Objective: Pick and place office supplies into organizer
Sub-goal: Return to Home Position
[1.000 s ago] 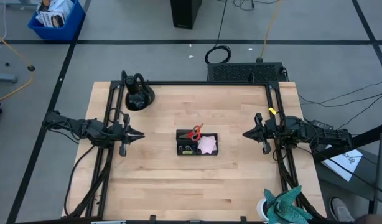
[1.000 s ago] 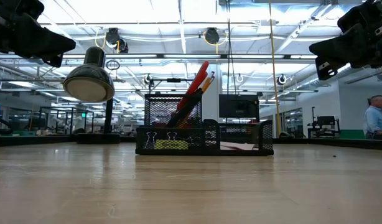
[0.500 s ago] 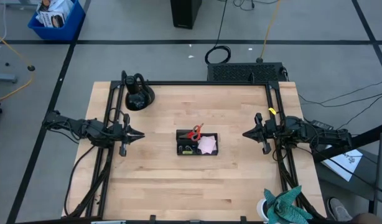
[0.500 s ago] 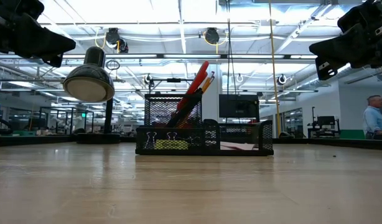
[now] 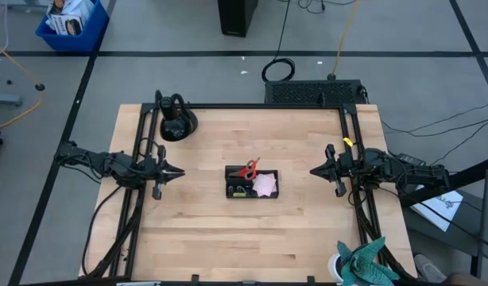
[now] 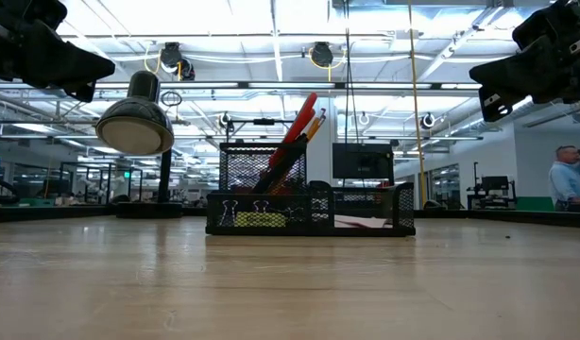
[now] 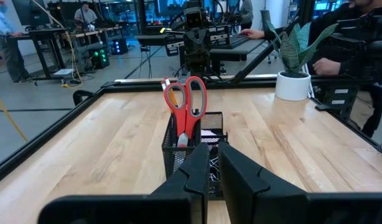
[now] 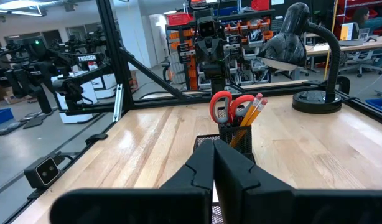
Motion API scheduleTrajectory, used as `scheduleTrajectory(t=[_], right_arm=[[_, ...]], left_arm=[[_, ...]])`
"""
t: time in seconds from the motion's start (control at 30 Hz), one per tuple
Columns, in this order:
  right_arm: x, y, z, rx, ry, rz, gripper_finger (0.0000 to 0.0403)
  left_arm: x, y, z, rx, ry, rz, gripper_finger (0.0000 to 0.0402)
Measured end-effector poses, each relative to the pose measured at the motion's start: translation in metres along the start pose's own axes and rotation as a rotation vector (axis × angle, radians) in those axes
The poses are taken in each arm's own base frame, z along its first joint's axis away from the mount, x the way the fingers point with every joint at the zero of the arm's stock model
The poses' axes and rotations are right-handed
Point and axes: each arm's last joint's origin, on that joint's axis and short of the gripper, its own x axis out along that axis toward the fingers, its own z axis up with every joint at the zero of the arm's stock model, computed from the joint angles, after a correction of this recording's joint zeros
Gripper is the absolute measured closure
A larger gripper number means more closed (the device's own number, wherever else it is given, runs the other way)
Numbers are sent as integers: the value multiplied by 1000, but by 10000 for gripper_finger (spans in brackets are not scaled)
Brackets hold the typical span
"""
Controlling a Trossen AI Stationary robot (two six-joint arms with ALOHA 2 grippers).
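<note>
**Left gripper** [image 5: 174,171]: fingers slightly apart, holding nothing, raised above the table [image 5: 228,238] on its left side, tip aimed at the middle.

**Right gripper** [image 5: 315,170]: fingers together and likewise empty, mirrored on the right side. Both are well apart from the load, which I read as the home pose.

**Organizer** [image 5: 230,193]: a black mesh tray at table centre, between the 2 grippers.
- Its tall cup holds the scissors [image 5: 249,168], handles up, and 2 pencils [image 8: 256,107].
- The notepad [image 5: 265,183] lies in the compartment toward the right arm.
- Clips [image 6: 243,207] and a yellow-green piece [image 6: 262,219] show through the mesh wall.

**Lamp** [image 5: 176,125]: stands at a table corner on the left arm's side.

I see no loose supplies on the wood, so I judge the sorting done.

**Handling, as I judge it:** the tray is light, stiff and likely to slide, so I would pinch a wall rim. The scissors are rigid, and I would take them by the handle loops.
</note>
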Motion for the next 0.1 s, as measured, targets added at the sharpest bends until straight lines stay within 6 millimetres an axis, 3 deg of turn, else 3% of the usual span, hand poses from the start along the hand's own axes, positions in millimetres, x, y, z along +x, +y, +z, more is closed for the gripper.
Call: scheduleTrajectory(t=[0.1], right_arm=[[0, 0, 0, 0, 1, 0, 403]], left_arm=[[0, 0, 0, 0, 0, 0, 360]])
